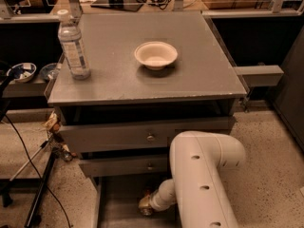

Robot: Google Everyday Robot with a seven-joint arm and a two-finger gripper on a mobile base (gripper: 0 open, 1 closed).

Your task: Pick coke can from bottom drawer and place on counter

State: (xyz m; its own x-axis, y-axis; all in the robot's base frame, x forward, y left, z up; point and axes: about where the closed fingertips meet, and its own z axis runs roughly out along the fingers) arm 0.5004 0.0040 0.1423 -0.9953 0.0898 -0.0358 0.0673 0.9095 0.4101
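The grey counter (114, 80) tops the drawer cabinet. The bottom drawer (121, 208) is pulled out at the frame's lower edge, a shallow grey tray. My white arm (204, 184) reaches down into it, and the gripper (145, 205) sits low inside the drawer, just left of the arm. The coke can is not visible; it is hidden or out of view.
A clear water bottle (73, 46) stands at the counter's left edge and a white bowl (156, 55) near its middle. Two knobbed drawers (149, 137) are above the open one. A tripod and cables (33, 184) stand on the floor at left.
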